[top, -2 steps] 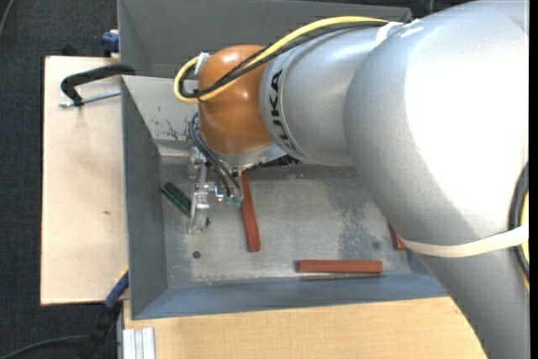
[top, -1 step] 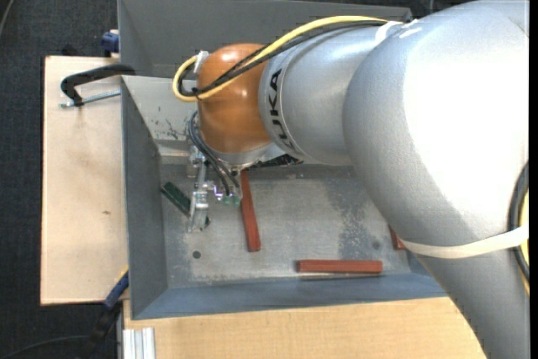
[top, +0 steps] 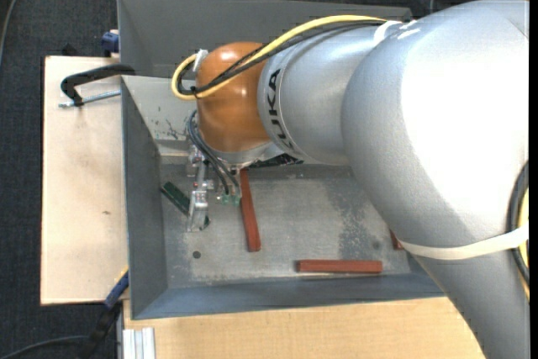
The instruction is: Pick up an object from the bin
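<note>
My gripper hangs low over the left part of the bin floor, under the orange wrist cover. Just left of it lies a small dark green flat piece, very close to the gripper's tip. A small green bit shows on the gripper's right side; whether it is held or lying on the floor I cannot tell. A red-brown stick lies lengthwise just right of the gripper, apart from it.
A second red-brown bar lies flat near the bin's front wall. A small red-brown piece peeks out beside the arm at the right. The arm covers the bin's right and rear. The left wall stands close to the gripper.
</note>
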Robot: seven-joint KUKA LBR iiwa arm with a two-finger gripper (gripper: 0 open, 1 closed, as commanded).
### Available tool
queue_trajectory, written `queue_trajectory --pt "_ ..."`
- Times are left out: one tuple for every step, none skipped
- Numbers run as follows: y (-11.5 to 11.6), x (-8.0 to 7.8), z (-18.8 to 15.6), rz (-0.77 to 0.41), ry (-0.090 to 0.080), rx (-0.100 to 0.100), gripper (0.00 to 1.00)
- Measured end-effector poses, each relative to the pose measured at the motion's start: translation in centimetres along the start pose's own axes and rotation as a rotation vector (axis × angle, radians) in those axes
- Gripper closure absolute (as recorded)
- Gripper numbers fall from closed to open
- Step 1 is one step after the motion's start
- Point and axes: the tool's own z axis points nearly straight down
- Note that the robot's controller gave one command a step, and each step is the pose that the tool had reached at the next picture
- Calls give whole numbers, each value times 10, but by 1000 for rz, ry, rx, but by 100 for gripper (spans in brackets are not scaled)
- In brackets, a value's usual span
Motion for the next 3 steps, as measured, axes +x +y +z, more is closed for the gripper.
queue_trajectory --pt "1 -1 -1 0 0 0 0" --pt "0 -1 -1 1 -1 2 100" --pt "2 -3 -25 1 -3 -1 100"
